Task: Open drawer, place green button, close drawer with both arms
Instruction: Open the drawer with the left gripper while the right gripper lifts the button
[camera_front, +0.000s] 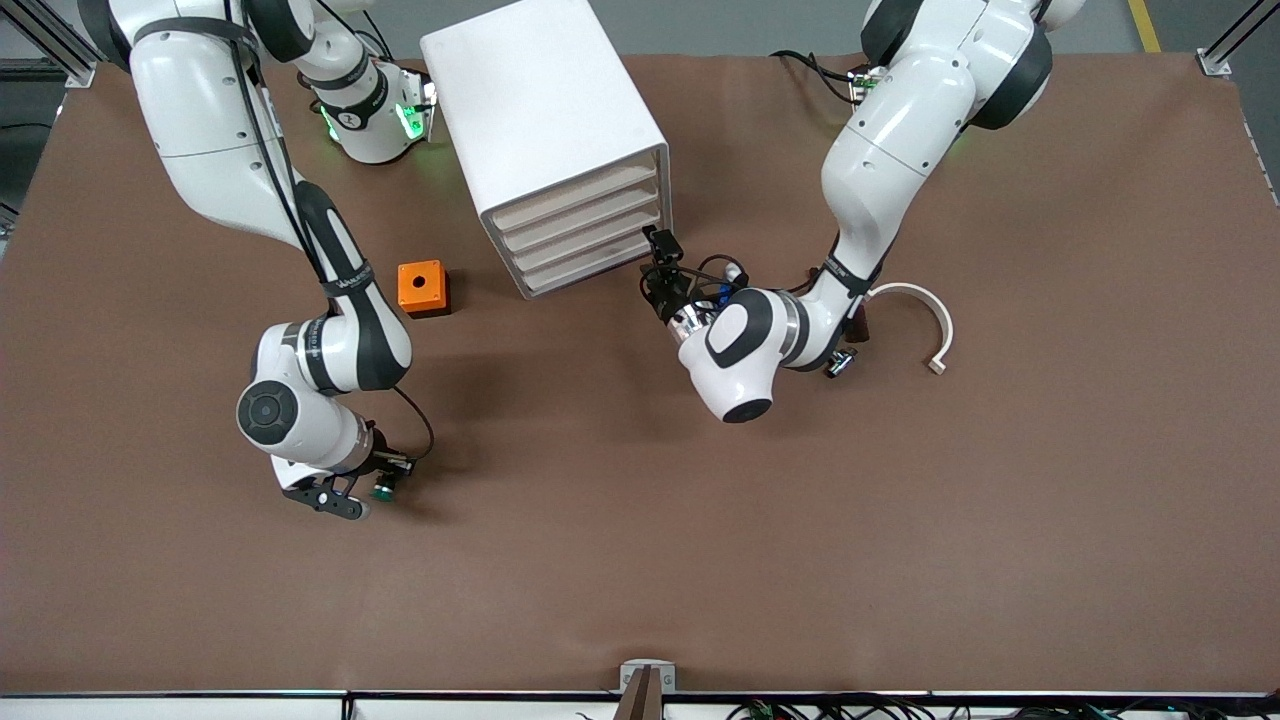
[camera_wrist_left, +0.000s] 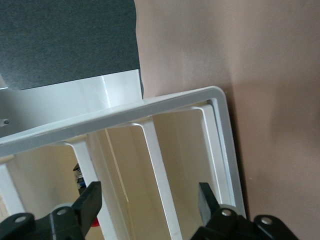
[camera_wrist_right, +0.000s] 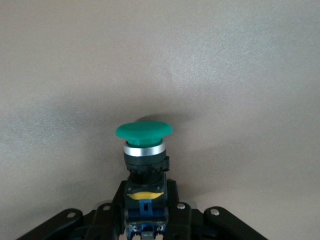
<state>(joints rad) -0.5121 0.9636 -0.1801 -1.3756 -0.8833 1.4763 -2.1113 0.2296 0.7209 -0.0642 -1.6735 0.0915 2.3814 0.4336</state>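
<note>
The button (camera_wrist_right: 144, 132), with a green cap and a black-and-blue body, sits between the fingers of my right gripper (camera_wrist_right: 145, 210), which is shut on its body. In the front view this gripper (camera_front: 372, 492) is low over the table near the front camera, toward the right arm's end, with the green cap (camera_front: 383, 490) showing. The white drawer cabinet (camera_front: 560, 140) has several drawers whose fronts (camera_front: 585, 235) all sit flush. My left gripper (camera_front: 660, 248) is open at the cabinet's lower front corner. In the left wrist view its fingers (camera_wrist_left: 92, 200) spread before the white drawer front (camera_wrist_left: 160, 165).
An orange box with a hole (camera_front: 421, 287) stands beside the cabinet, toward the right arm's end. A white curved piece (camera_front: 941, 311) and a small black-and-white part (camera_front: 840, 362) lie by the left arm. Bare brown table (camera_front: 640, 560) lies toward the front camera.
</note>
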